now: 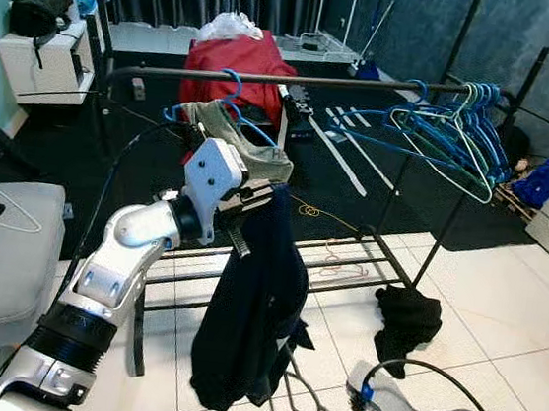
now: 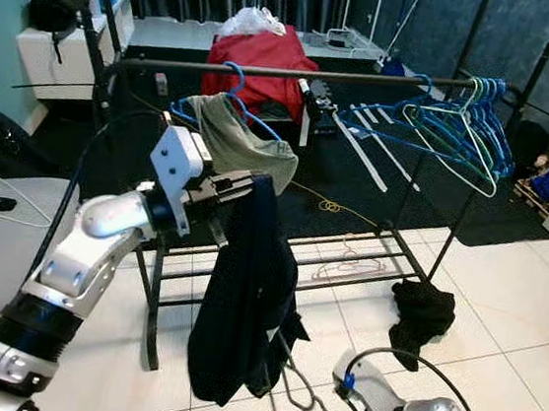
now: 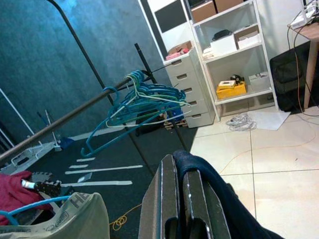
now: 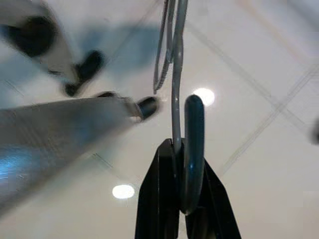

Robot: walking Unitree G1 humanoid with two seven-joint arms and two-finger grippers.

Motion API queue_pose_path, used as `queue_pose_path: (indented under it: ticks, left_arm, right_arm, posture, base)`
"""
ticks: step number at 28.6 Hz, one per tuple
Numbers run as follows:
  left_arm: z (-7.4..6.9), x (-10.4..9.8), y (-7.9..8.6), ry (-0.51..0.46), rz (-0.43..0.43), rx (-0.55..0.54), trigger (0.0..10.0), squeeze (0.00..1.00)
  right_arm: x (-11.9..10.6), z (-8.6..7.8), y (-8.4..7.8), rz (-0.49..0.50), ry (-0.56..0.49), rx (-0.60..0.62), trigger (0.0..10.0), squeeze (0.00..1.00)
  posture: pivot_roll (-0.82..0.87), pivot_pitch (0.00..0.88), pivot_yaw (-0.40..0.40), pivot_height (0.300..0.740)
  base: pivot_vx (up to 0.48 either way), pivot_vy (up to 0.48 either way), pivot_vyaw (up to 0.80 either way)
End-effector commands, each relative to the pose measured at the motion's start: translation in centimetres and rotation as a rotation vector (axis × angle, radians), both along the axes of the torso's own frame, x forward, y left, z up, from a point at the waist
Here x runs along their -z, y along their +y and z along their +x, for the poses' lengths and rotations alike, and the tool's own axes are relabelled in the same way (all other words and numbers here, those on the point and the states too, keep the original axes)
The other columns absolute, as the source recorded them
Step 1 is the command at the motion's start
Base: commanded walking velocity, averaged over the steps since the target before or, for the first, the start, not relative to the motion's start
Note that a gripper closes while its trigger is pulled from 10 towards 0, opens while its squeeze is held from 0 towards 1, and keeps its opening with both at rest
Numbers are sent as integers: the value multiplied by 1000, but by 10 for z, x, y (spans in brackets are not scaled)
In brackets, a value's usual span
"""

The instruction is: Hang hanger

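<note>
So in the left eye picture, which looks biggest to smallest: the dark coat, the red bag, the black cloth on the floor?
1. dark coat, though it hangs nearest the camera, which helps
2. red bag, farther back
3. black cloth on the floor

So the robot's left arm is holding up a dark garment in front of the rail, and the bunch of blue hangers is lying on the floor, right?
Not quite. The left gripper does hold the dark garment before the rail, but the blue hangers hang on that rail near its right end, not on the floor. The left eye view shows it.
</note>
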State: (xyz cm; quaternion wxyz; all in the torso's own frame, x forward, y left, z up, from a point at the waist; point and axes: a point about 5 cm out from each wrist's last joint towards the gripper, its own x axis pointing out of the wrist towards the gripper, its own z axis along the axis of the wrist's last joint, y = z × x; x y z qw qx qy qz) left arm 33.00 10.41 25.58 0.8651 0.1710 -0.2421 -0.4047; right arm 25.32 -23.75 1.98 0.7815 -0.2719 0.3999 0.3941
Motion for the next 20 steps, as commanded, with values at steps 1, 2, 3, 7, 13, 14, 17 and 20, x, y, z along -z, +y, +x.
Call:
queue_pose_path:
  ticks: [1,2,3,7,13,14,17,20]
  left_arm:
    - [0,-6,-2,-14,-21,3,0,0]
    - [0,-5,-2,-9,-17,5,0,0]
    - [0,-3,-1,-3,-7,-1,0,0]
    - [0,-1,0,3,5,-8,0,0]
    - [0,-2,0,3,7,-5,0,0]
    - [1,-1,0,2,9,-3,0,0]
    - [0,0,0,2,12,-2,0,0]
    - [0,0,-1,2,14,-1,0,0]
  right_arm:
    - [-2,1,1,-20,-32,-31,10000,0]
    - [-10,11,2,-56,-163,-37,10000,0]
    - [-18,18,5,-61,-273,-36,10000,0]
    - [-31,28,10,-48,-442,-14,10000,0]
    - [-44,35,12,-41,-576,8,10000,0]
    - [-50,38,13,-44,-638,12,10000,0]
    - [-54,39,15,-40,-678,13,10000,0]
    - [-57,39,18,-40,-718,7,10000,0]
  posture:
    - [-94,62,-26,740]
    - [-96,64,-27,740]
    - [-95,62,-26,740]
    - [-96,59,-24,740]
    - [-97,56,-24,740]
    - [-97,56,-23,740]
    - [-97,53,-26,740]
    - [-97,52,-27,740]
  base:
    - [0,0,0]
    - [0,0,0]
    - [0,0,0]
    - [0,0,0]
    - [0,0,0]
    - [0,0,0]
    - [0,0,0]
    - [0,0,0]
